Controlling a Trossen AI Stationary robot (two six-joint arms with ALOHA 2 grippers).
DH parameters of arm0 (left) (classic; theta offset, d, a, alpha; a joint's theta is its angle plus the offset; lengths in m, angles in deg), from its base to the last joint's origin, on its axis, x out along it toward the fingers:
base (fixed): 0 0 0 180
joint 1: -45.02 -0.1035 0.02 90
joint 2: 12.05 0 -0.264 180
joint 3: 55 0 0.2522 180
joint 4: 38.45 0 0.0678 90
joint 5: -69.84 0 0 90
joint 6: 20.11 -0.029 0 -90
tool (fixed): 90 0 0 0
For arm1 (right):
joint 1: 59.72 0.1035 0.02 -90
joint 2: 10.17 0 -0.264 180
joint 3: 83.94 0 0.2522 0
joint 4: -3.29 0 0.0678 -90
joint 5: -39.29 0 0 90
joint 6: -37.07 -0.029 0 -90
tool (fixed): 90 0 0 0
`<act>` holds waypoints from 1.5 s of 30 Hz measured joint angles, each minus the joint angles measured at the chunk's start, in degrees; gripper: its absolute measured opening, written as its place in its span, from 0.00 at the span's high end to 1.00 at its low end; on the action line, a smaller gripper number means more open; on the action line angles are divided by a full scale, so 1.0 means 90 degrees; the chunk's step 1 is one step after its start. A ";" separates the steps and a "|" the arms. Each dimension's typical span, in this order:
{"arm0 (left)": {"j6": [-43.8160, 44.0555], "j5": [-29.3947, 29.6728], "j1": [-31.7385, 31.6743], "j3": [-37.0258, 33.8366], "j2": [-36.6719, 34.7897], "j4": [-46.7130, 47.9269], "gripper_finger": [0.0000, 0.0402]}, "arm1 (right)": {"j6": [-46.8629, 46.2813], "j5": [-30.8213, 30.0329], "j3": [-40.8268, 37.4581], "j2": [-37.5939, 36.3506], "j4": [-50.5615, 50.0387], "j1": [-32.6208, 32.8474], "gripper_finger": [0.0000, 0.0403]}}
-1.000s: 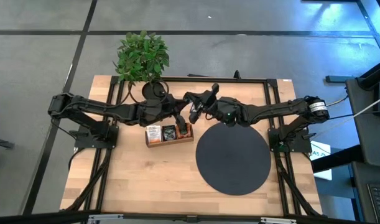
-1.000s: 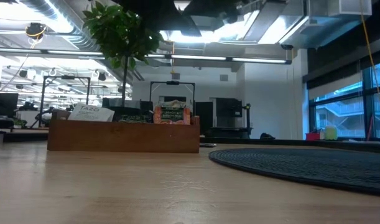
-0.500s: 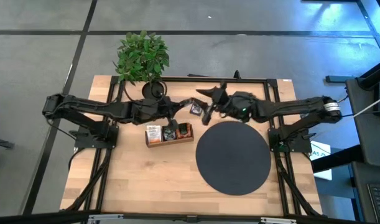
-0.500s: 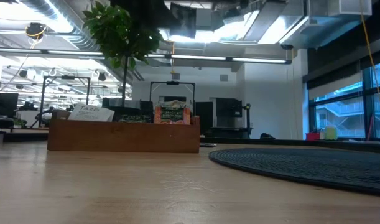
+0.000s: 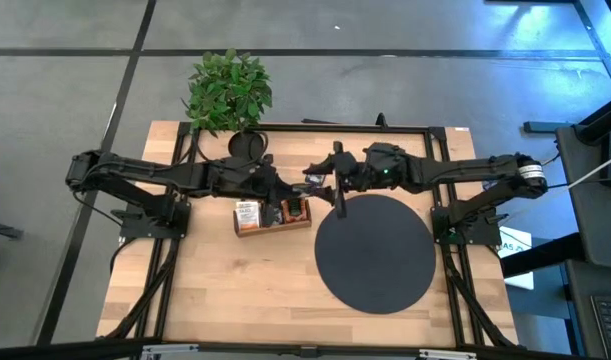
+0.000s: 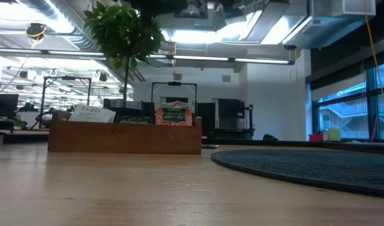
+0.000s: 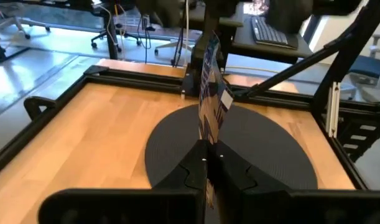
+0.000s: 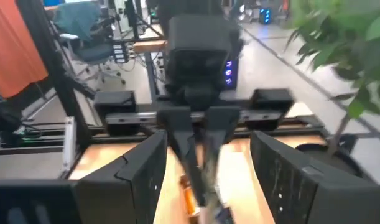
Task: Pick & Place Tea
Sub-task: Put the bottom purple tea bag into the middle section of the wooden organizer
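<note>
Dark and edge-on, a tea sachet (image 7: pixel 209 93) is standing pinched between our left gripper (image 5: pixel 303 184)'s closed fingers, raised in the air over the table's middle, at about one to two o'clock from the wooden tray (image 5: pixel 273 228). We are seeing our right gripper (image 5: pixel 335 186) facing it just beside, fingers (image 8: pixel 140 171) partly open and holding nothing. More sachets (image 6: pixel 173 113) are sitting upright in the tray's compartments, at nine o'clock from the black round mat (image 5: pixel 375 255).
</note>
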 joint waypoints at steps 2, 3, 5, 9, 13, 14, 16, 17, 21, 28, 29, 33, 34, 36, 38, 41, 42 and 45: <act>0.0050 -0.0005 0.0000 0.0000 0.0000 -0.0125 0.98 | -0.0123 0.0015 0.0000 0.0047 -0.0039 0.0011 0.44; 0.0057 -0.0005 0.0000 0.0000 0.0000 -0.0173 0.98 | -0.0195 0.0029 0.0000 0.0061 -0.0067 0.0014 0.46; 0.0061 -0.0010 0.0000 0.0000 -0.0002 -0.0199 0.98 | -0.0253 0.0026 -0.0001 0.0064 -0.0084 0.0009 0.51; 0.0061 -0.0010 0.0000 0.0000 0.0000 -0.0200 0.98 | -0.0227 0.0022 0.0000 0.0064 -0.0092 0.0006 0.67; 0.0061 -0.0017 0.0000 0.0000 0.0000 -0.0197 0.98 | -0.0222 0.0023 -0.0002 0.0064 -0.0115 0.0010 0.87; 0.0059 -0.0020 0.0001 0.0000 0.0000 -0.0195 0.98 | -0.0210 0.0021 -0.0001 0.0064 -0.0134 0.0009 0.92; 0.0058 -0.0019 0.0000 0.0000 0.0000 -0.0197 0.98 | -0.0081 0.0010 0.0000 0.0064 -0.0145 0.0004 0.97; 0.0061 -0.0019 0.0000 0.0000 0.0000 -0.0197 0.98 | -0.0062 -0.0025 -0.0002 0.0064 -0.0143 0.0004 0.98; 0.0056 -0.0019 0.0002 0.0000 0.0000 -0.0194 0.98 | 0.0119 -0.0144 -0.0002 0.0064 -0.0135 0.0009 0.99; 0.0056 -0.0015 0.0000 0.0000 0.0000 -0.0192 0.97 | -0.0254 -0.0143 0.0000 0.0064 -0.0184 -0.0024 0.89; 0.0056 -0.0015 0.0000 0.0000 0.0000 -0.0192 0.97 | -0.0338 -0.0111 0.0000 0.0064 -0.0245 -0.0036 0.88; 0.0056 -0.0015 0.0000 0.0000 0.0000 -0.0189 0.97 | -0.0410 -0.0068 -0.0002 0.0064 -0.0505 -0.0055 0.82; 0.0056 -0.0015 0.0000 0.0000 0.0000 -0.0189 0.97 | -0.0398 -0.0074 0.0000 0.0064 -0.0545 -0.0072 0.80; 0.0056 -0.0015 0.0000 0.0000 0.0000 -0.0189 0.97 | -0.0450 -0.0076 0.0034 0.0064 -0.0617 -0.0124 0.78; 0.0057 -0.0002 0.0000 0.0000 0.0000 -0.0190 0.97 | -0.0558 -0.0076 0.0228 0.0064 -0.0881 -0.0187 0.75; 0.0058 0.0002 0.0000 0.0000 0.0000 -0.0184 0.97 | -0.0531 -0.0073 0.0621 0.0059 -0.1591 -0.0234 0.71; 0.0058 0.0000 0.0000 0.0000 0.0000 -0.0180 0.97 | -0.0529 -0.0039 0.0782 0.0061 -0.1926 -0.0263 0.70; 0.0061 -0.0199 0.0000 0.0000 0.0000 -0.0182 0.97 | -0.0531 0.0232 0.1393 0.0064 -0.2942 -0.0346 0.68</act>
